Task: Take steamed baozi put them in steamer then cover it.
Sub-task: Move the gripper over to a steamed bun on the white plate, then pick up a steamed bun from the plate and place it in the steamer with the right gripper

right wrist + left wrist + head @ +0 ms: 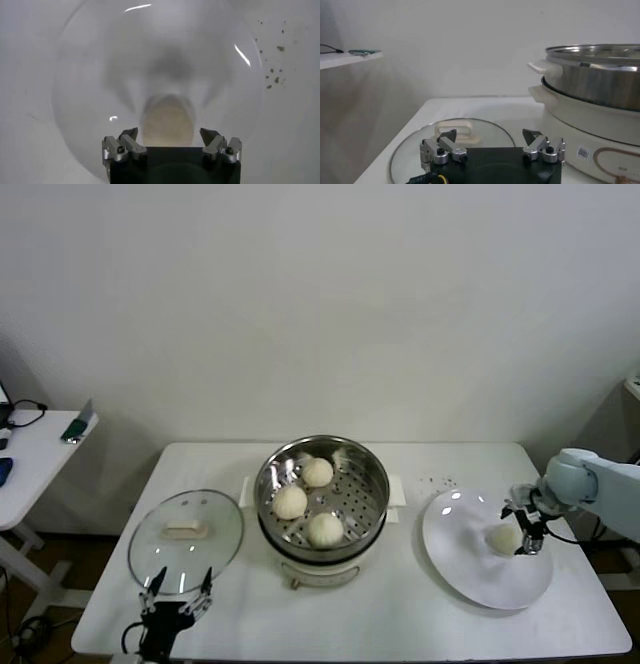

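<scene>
Right gripper spread wide, jaws either side of the last small pale cream dough bun, not yet pinching it, on the flat white round plate. Three more buns already in the round shiny steel perforated steamer basket. Probably the final pick: close gently, lift, carry across. Left gripper spread too, waiting just beside the round glass lid.

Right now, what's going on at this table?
The right gripper is open around the last baozi on the white plate. Three baozi already sit in the steamer. The left gripper, open, waits by the glass lid lying on the table.
</scene>
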You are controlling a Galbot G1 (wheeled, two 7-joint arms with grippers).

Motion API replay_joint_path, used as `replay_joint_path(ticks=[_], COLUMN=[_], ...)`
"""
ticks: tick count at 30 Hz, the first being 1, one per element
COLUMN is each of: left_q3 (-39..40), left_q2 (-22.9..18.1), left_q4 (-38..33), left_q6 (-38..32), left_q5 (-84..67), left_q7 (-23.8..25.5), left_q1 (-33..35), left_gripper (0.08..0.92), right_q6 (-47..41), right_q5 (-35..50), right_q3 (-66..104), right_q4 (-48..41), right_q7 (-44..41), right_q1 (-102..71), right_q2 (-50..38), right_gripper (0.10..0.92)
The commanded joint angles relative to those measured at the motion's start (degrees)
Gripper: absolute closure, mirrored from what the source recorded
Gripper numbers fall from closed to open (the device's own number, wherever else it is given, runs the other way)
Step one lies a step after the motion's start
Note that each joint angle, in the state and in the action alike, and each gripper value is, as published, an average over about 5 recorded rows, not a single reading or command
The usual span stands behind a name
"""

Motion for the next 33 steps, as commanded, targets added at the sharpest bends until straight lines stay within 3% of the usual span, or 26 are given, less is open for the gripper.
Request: replay_joint_path(ticks=[1, 10, 23, 28, 33], left_q3=[0.2, 0.0, 0.0, 0.0, 0.1], left_q2=[-0.1, 0.1, 0.0, -0.1, 0.0], left_q4=[0.2, 0.5, 0.0, -0.3, -0.9], left_q6=[0.0, 0.0, 0.1, 0.0, 0.1], left_q5=[0.1, -0.1, -0.1, -0.2, -0.2], left_q7=[0.0, 0.0, 0.0, -0.1, -0.1], left_q1=[-0.3, -0.7, -0.7, -0.4, -0.3], left_gripper=[0.177, 0.177, 0.177, 0.177, 0.177], right_q6=[-1.0, -1.3, -1.4, -0.2, 0.4], right_q5=[-1.8, -1.5, 2.9, 8.6, 17.8], right_q3=[4.0, 4.1, 1.9, -5.2, -22.5], right_q4=[-2.2, -3.7, -2.5, -0.5, 5.6], right_q7=[0.3, 0.1, -2.2, -3.3, -5.2], right_q1=[-4.5, -4.3, 0.0, 9.8, 32.3], right_q2=[1.3, 2.2, 1.7, 1.7, 5.1], right_gripper=[0.203, 0.254, 0.400, 0.432, 0.440])
